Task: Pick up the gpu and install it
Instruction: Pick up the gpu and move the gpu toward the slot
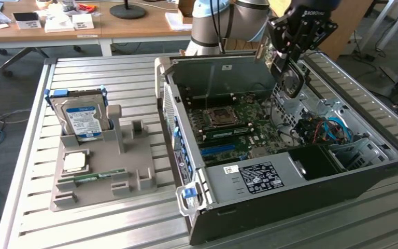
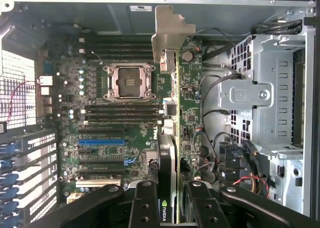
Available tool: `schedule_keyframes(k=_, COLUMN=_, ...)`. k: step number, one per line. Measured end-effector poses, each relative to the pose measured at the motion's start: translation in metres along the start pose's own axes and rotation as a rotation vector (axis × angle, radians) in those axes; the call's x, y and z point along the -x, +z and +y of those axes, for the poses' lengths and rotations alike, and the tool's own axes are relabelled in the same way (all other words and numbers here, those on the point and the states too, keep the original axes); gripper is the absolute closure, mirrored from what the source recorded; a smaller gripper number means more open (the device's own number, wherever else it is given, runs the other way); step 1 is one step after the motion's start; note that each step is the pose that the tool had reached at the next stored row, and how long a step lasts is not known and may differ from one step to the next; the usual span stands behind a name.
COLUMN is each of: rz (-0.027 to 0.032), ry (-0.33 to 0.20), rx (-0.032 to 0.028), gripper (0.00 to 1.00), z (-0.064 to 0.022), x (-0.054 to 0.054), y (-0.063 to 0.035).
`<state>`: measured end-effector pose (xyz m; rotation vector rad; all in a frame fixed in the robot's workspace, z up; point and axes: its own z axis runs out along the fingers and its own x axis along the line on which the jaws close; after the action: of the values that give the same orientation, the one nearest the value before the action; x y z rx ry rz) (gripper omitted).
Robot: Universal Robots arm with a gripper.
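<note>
The gpu [image 1: 290, 78] hangs on edge over the open computer case [image 1: 365, 181], a green board with a black cooler. My gripper [image 1: 292, 54] is shut on its upper end. In the wrist view the gpu [image 2: 172, 138] appears edge-on between my black fingers [image 2: 145, 203], with its silver end bracket [image 2: 167, 32] pointing toward the case's rear wall. It hovers above the motherboard [image 2: 110, 112], off to the side of the blue slot [image 2: 100, 142] and apart from the board.
A grey fixture [image 1: 102, 171] at the exterior view's left holds a hard drive [image 1: 81, 116], a processor chip [image 1: 74, 162] and a memory stick [image 1: 95, 177]. Inside the case are the drive cage [image 2: 265, 97], loose cables [image 1: 330, 129] and the power supply [image 1: 254, 176].
</note>
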<state>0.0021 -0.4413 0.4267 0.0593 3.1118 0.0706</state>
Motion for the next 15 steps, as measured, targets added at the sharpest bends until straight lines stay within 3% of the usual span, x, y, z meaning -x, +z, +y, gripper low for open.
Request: schedule_keyframes(k=15, rz=0.0000, ry=0.000, rx=0.0001, gripper=0.73, z=0.0011, x=0.028, y=0.0009)
